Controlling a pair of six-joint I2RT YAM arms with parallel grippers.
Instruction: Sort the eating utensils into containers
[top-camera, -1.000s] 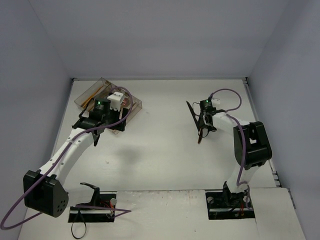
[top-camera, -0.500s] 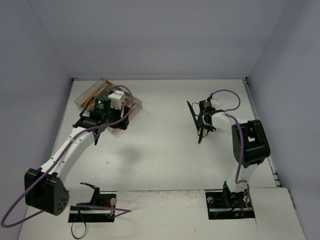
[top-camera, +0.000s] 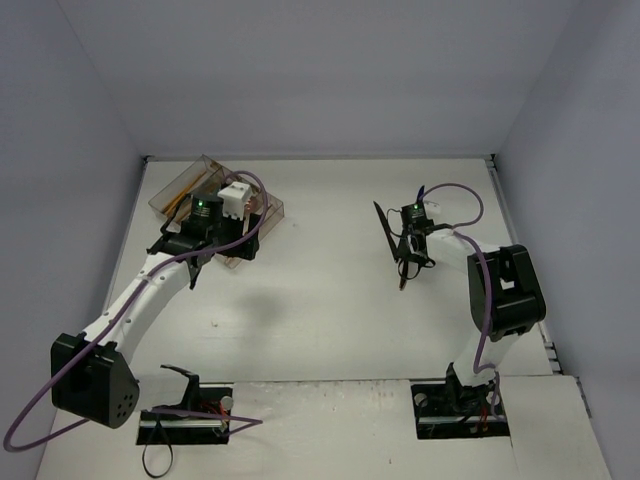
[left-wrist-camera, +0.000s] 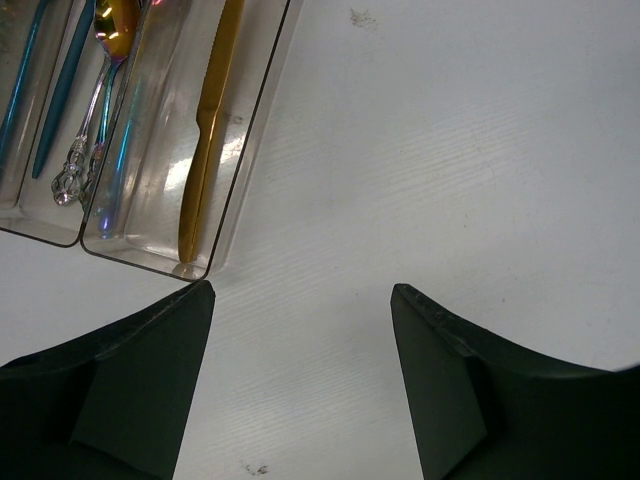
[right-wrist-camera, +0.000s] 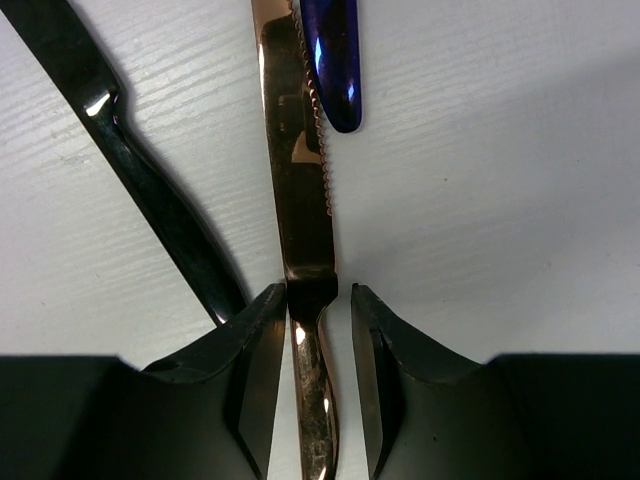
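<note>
The tray (top-camera: 272, 210) sits far left on the table (top-camera: 320, 300), holding utensils (left-wrist-camera: 204, 150) in its compartments; the serrated knife (right-wrist-camera: 300, 200) lies right of centre.

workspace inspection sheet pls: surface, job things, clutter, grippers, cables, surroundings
surface: white table, faint grain
job's things: clear plastic divided tray, far left, holds gold knife, teal utensil, iridescent spoon; copper serrated knife, black utensil, blue utensil lie on the table, right
clutter: small dark specks
grippers: left gripper open above bare table beside the tray; right gripper open, fingers straddling the copper knife
cables: purple cable along each arm
surroundings: pale walls on three sides
</note>
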